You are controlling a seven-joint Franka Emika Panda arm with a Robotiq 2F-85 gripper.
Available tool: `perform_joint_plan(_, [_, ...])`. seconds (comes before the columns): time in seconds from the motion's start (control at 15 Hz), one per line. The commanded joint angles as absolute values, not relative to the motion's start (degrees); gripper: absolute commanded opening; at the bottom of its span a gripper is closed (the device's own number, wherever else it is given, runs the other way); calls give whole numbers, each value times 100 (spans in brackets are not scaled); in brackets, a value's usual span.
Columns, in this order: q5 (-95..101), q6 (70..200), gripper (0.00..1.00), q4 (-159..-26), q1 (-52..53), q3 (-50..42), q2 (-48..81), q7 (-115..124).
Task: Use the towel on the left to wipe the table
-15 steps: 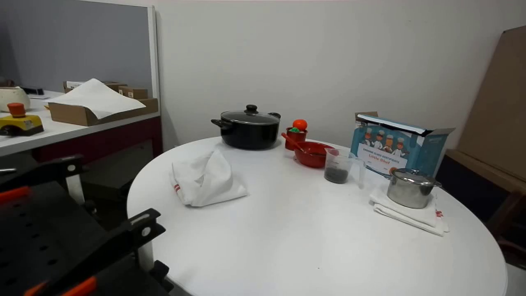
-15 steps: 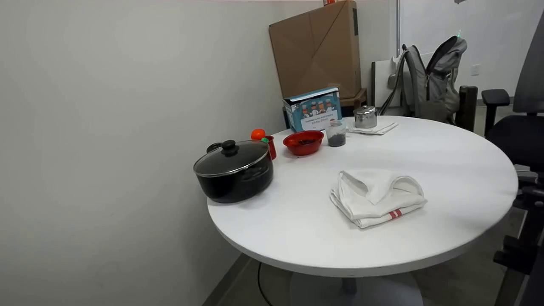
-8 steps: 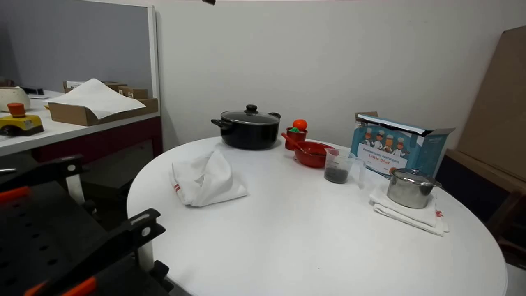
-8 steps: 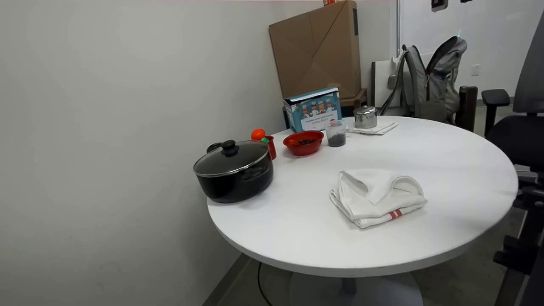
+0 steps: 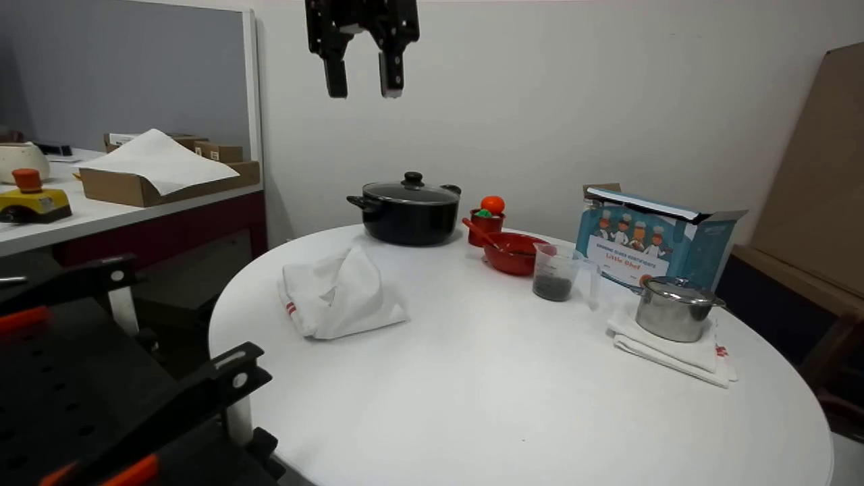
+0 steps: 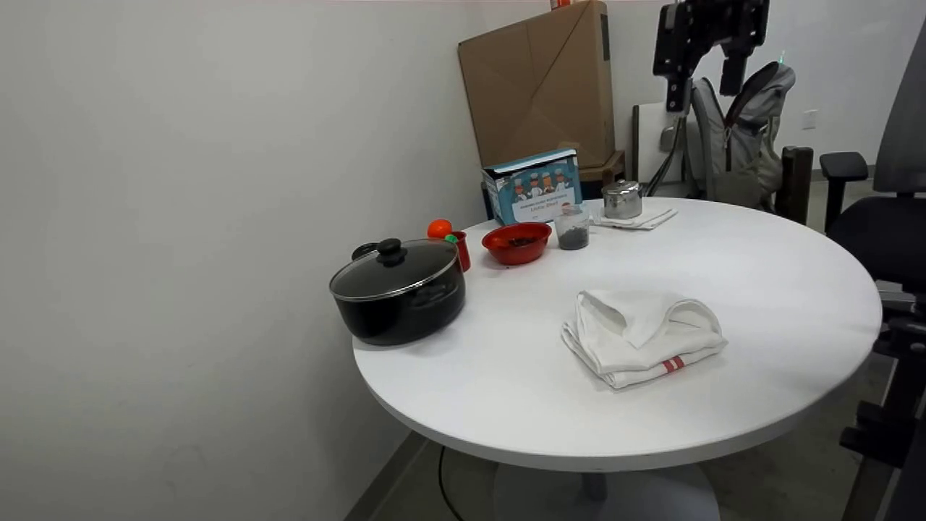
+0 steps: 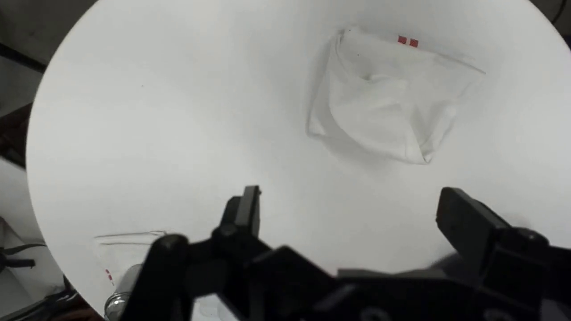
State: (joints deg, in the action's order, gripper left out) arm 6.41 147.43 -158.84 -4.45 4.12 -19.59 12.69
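Observation:
A folded white towel with red stripes lies on the round white table (image 5: 472, 412), on the left in an exterior view (image 5: 341, 297). It also shows in an exterior view (image 6: 644, 344) and in the wrist view (image 7: 388, 98), its top layer loosely bunched. My gripper is high above the table in both exterior views (image 5: 364, 93) (image 6: 704, 100), pointing down, with nothing between its fingers. In the wrist view the gripper (image 7: 349, 191) has its fingers wide apart, and the towel lies beyond the fingertips, not touched.
A black lidded pot (image 5: 410, 219), a red cup (image 5: 487, 233), a red bowl (image 5: 516, 260) and a measuring cup (image 5: 553, 283) stand toward the wall. A blue box (image 5: 634, 236) is behind a steel pot (image 5: 671, 314) on another folded white towel (image 5: 675, 361).
My gripper has come down into both exterior views from above, open. The towel and the other objects have not moved.

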Motion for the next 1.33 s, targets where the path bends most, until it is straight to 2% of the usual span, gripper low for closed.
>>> perform_joint_plan(0.0, [564, 15504, 100, -15865, -348, 532, -1203, 1556])
perform_joint_plan(0.6, [774, 16790, 100, -15490, -78, 417, 588, 1717])
perform_joint_plan(1.27, [1560, 17661, 100, -14456, 989, -183, 2497, 2668])
